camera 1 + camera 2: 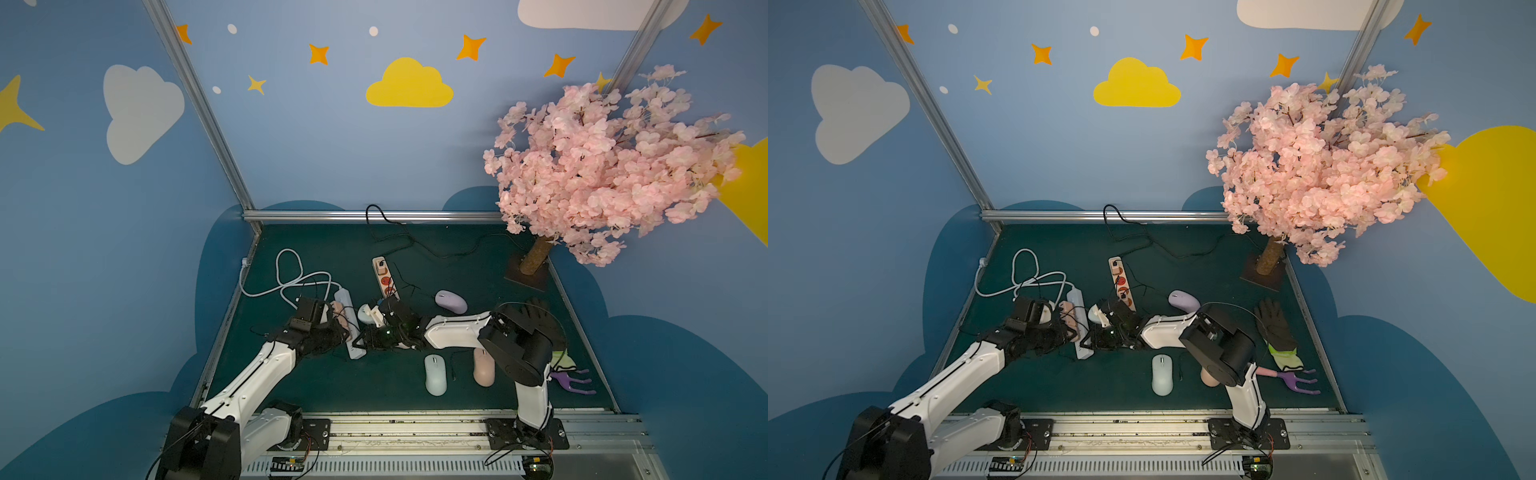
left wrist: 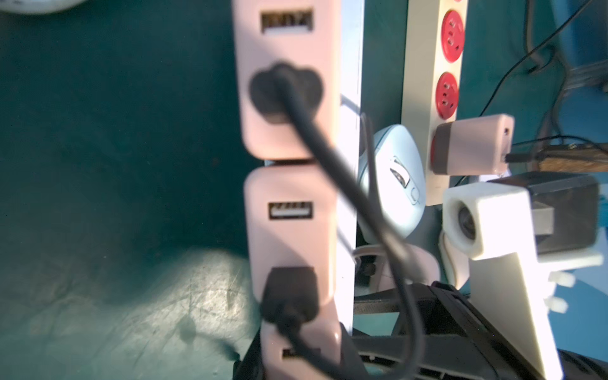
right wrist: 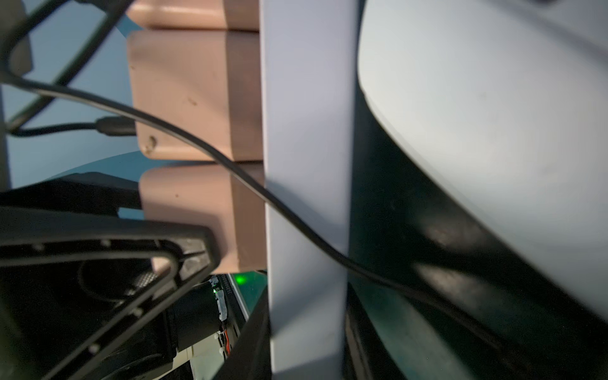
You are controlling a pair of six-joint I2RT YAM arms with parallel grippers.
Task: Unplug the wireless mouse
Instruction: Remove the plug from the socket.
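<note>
Left arm (image 1: 253, 370): closest to the lens, stretched out to the white power strip (image 1: 348, 302).
Left claw (image 1: 344, 332): narrow, pinching the pink charger (image 2: 296, 357) at the strip's near end.
Right claw (image 3: 307, 358): clamped on the strip's edge.
Wireless mouse (image 1: 364, 316): light blue, on the green table (image 1: 332, 386), just beside the strip.
Black cable (image 3: 230, 164): crosses the strip between the chargers and the mouse.
Others: purple mouse (image 1: 451, 301), pale mouse (image 1: 435, 374) and pink mouse (image 1: 484, 370), lying apart.

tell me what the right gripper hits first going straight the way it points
The white power strip: in the right wrist view its edge runs ahead of the right gripper, seemingly between the jaws; a thin black cable crosses it.
</note>
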